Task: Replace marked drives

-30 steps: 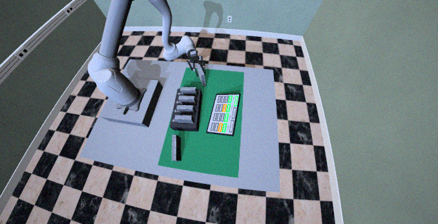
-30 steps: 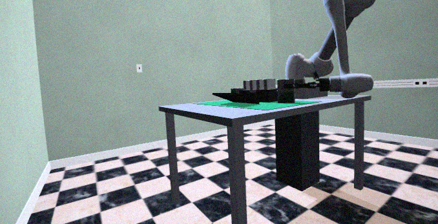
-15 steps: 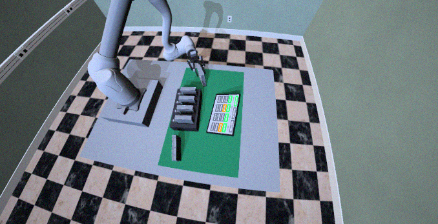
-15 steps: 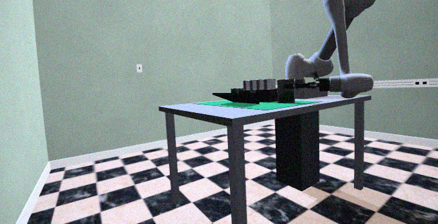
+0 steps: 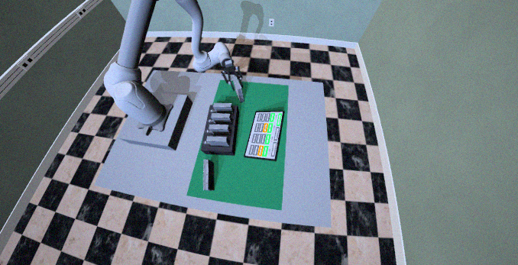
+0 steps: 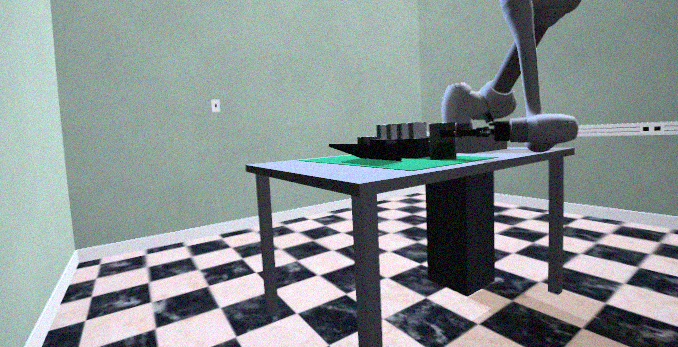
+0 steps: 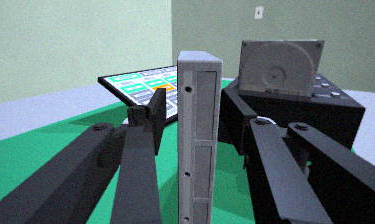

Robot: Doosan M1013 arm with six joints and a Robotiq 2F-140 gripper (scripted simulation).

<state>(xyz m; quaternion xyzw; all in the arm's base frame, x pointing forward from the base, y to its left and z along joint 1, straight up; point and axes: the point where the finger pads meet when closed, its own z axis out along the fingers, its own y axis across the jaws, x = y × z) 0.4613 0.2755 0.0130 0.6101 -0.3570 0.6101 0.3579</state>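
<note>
Across the middle of the top view, a pale grey table (image 5: 307, 164) (image 6: 310, 174) carries a green mat (image 5: 244, 189) (image 7: 34, 155). Black-and-cream checker floor (image 5: 196, 229) (image 6: 330, 310) around it, plain greenish walls (image 5: 451, 88) (image 6: 300, 65), white outlet (image 5: 271, 22) (image 6: 215, 105) (image 7: 259, 12) on one of them. Arm (image 5: 134, 30) (image 6: 525, 40) rises from the left of the top view, arches over and drops to the upper middle; exterior view has its wrist low at right, gripper (image 5: 235, 82) (image 6: 460, 130) (image 7: 193, 102) reaching level toward the left. Fingers are part-open around the near drive (image 5: 238, 93) (image 6: 442, 142) (image 7: 199, 120), not clamped: wrist view shows a gap on its left; contact on the right, can't tell. That drive stands upright at the mat's upper part in the top view. Dock (image 5: 218, 150) (image 6: 415, 149) (image 7: 329, 112) sits mid-mat, four drives up in a row. Spare (image 5: 208, 176) is near the mat's lower left. Tilted screen (image 5: 261, 135) (image 6: 347, 149) (image 7: 131, 90) is right of the dock in the top view, two orange marks among the green and grey.
</note>
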